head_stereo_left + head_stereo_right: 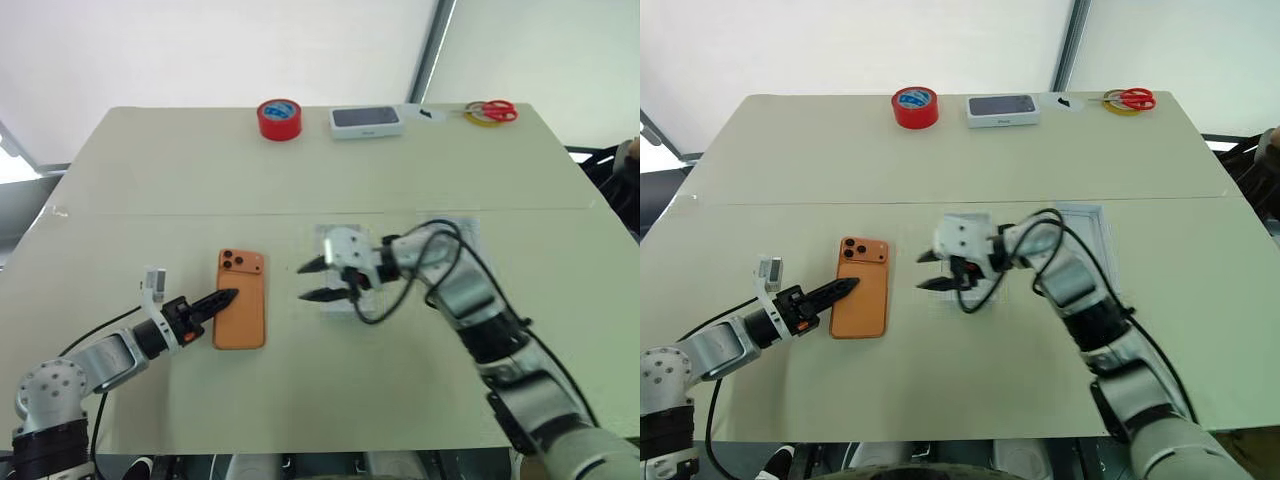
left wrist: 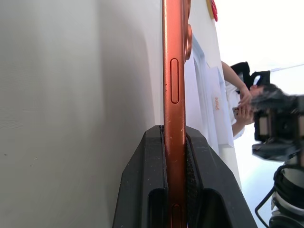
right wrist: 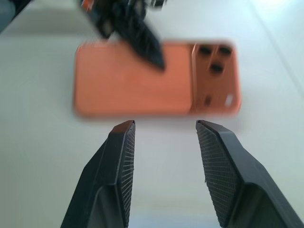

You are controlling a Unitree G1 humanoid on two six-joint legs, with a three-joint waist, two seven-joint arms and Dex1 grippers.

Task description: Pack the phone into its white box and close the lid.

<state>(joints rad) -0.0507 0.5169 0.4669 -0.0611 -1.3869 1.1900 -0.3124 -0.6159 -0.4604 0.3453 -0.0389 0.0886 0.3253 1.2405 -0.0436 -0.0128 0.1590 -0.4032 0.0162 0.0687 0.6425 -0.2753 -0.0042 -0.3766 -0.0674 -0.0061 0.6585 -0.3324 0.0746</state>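
one gripper (image 1: 228,297) pinches phone (image 1: 241,299) (edge-on at wrist)

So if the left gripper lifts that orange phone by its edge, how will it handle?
Probably stiff: the phone is a flat slab. Its smooth side could slip between the left gripper fingers, pinching just one edge. Lying flat, it shouldn't roll.

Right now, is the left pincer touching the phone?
Touching. In the left wrist view the left pincer has both fingers pressed against the phone, clamping its edge. The left eye view agrees, with the fingertips over the phone's side.
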